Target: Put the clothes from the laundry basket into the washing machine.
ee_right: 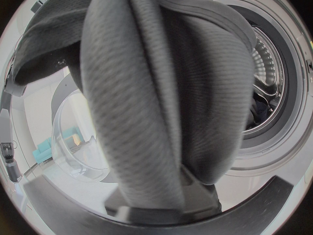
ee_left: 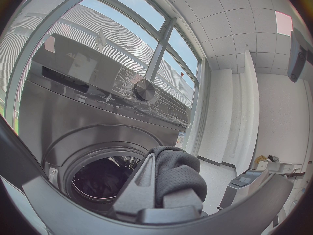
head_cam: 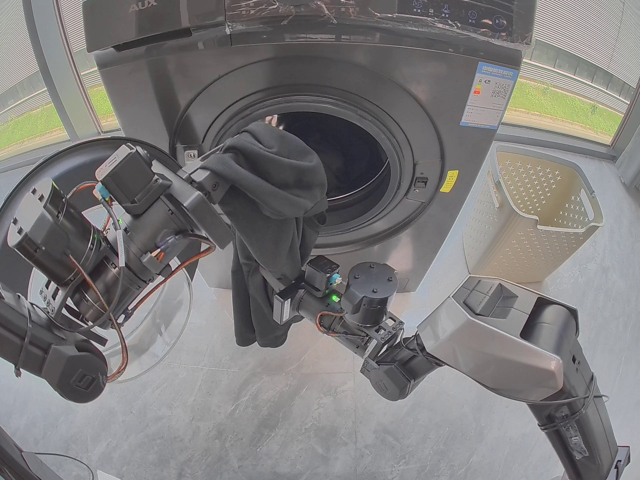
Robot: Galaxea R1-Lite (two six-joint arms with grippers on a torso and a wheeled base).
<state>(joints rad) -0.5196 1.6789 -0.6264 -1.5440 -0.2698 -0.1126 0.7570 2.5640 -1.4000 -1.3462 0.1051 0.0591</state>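
Note:
A dark grey garment point(head_cam: 273, 195) hangs in front of the washing machine's point(head_cam: 427, 115) open drum point(head_cam: 340, 155). My left gripper point(head_cam: 217, 168) is shut on its upper part at the left rim of the opening. In the left wrist view the cloth point(ee_left: 177, 173) bulges over the left gripper point(ee_left: 164, 183). My right gripper point(head_cam: 277, 288) is lower down, closing on the hanging part of the garment. In the right wrist view the fabric point(ee_right: 146, 82) drapes over the right gripper point(ee_right: 163, 196) and hides its fingers. Dark clothes lie inside the drum point(ee_right: 270, 82).
The round glass door point(head_cam: 160, 328) stands swung open to the left, behind my left arm. A cream laundry basket point(head_cam: 533, 215) stands on the floor right of the machine, with nothing visible inside. Bare grey floor lies in front.

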